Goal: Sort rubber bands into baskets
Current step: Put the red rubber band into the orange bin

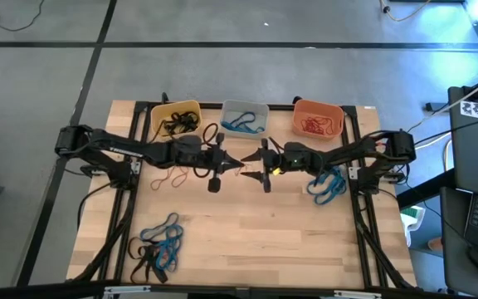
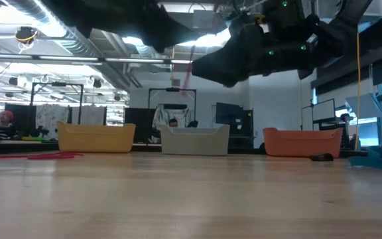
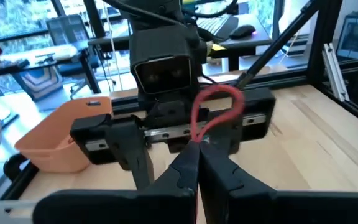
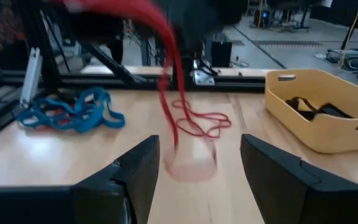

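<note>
Our left gripper [image 3: 194, 155] pinches a red rubber band [image 3: 213, 112] above the table's [image 1: 247, 241] middle, facing our right gripper [image 4: 197, 171], which is spread wide and empty. We judge a handover is under way. Next, the right closes on the loop and carries it to the orange basket [image 1: 318, 119] at the far edge.

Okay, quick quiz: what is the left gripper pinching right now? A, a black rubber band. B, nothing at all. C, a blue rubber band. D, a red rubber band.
D: in the left wrist view the left gripper has its fingers closed on a red rubber band, whose loop stands up in front of the open right gripper.

We see three baskets [image 1: 244, 118] in a row along the table's [image 1: 256, 241] far edge, both grippers facing each other mid-table just before them, rubber bands [image 1: 158, 246] heaped near the front left corner, another heap [image 1: 329, 186] at the right edge.
</note>
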